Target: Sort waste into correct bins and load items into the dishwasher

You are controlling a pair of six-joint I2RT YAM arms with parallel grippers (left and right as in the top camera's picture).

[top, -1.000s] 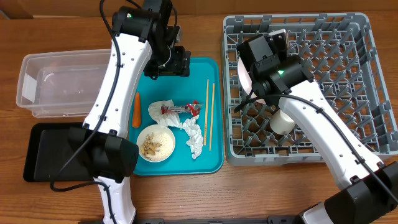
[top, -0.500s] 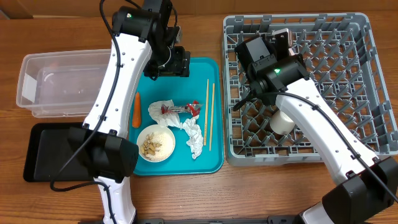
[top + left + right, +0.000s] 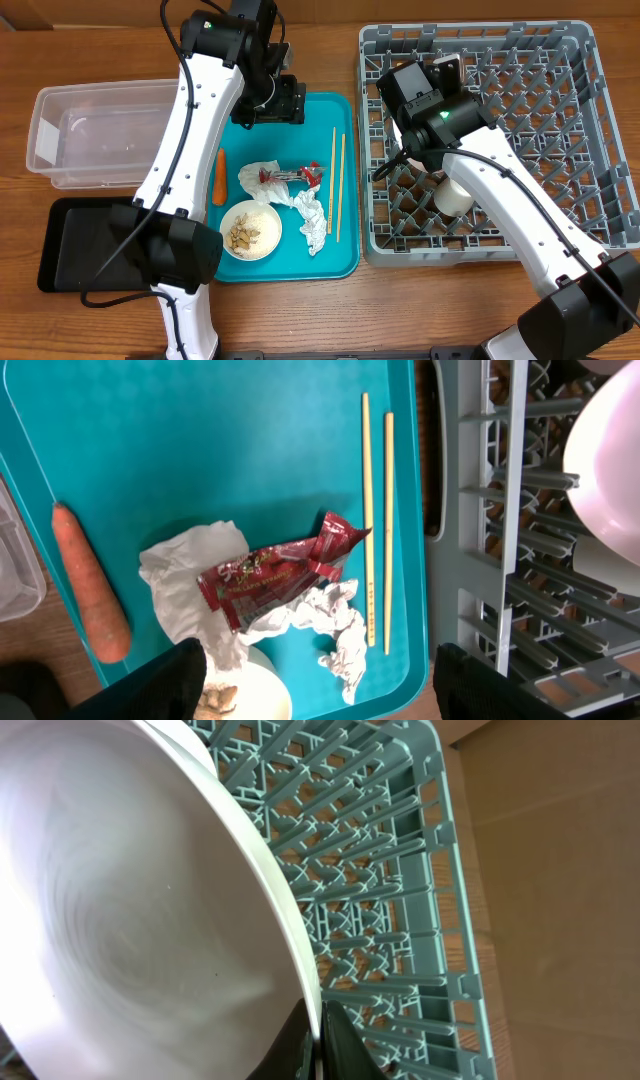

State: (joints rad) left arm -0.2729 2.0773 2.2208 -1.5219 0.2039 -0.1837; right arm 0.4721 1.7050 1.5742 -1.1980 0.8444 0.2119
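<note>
Your right claw (image 3: 318,1040) was shut tight on the rim of the plate (image 3: 130,920), pinching it edge-on. The plate was tipped up on its side over the left rear part of the dish rack (image 3: 400,870).

Honest take on doing this step well: I'd keep the plate on edge and line the rim up with a gap between two rows of pegs. Then I'd go straight down and only let go once the bottom edge sits on the grid floor and the plate leans on a peg. Let go early and I reckon it flops flat. You also had the cup (image 3: 455,196) standing near the rack's front-left, so I'd stay clear of that.

Your left claw (image 3: 270,100) hung wide open and empty over the far edge of the teal tray (image 3: 290,140). On that tray lay the chopsticks (image 3: 367,510) along the right edge, the wrapper (image 3: 275,570) on the tissues (image 3: 180,575), and the carrot (image 3: 92,595) by the left edge.

Hard to make out:
- From above, your wrist covered nearly all of the plate.
- The wrist view cut off the plate's lower edge, so I couldn't tell if it was touching the pegs or floor.
- The left claw's fingertips were cropped in its own view.
</note>
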